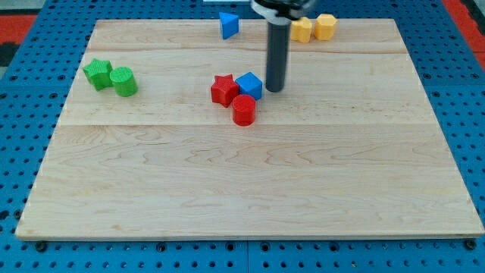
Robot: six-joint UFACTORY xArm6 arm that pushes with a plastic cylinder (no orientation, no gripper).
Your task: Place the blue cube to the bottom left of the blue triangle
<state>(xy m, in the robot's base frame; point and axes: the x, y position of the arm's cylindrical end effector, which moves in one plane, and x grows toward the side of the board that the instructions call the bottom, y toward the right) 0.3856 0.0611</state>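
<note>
Underneath, a pale wooden board lies on a blue pegboard table. My tip, a bare rod with nothing to clench, is just right of the blue cube, not touching it. That cube presses the red star; the blue triangle sits up-left of my tip.

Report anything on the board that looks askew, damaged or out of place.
Nothing is damaged or spilled. The blue cube sits rotated, jammed against the red star block and the red cylinder, with my tip at its right side. It lies well below the blue triangle.
</note>
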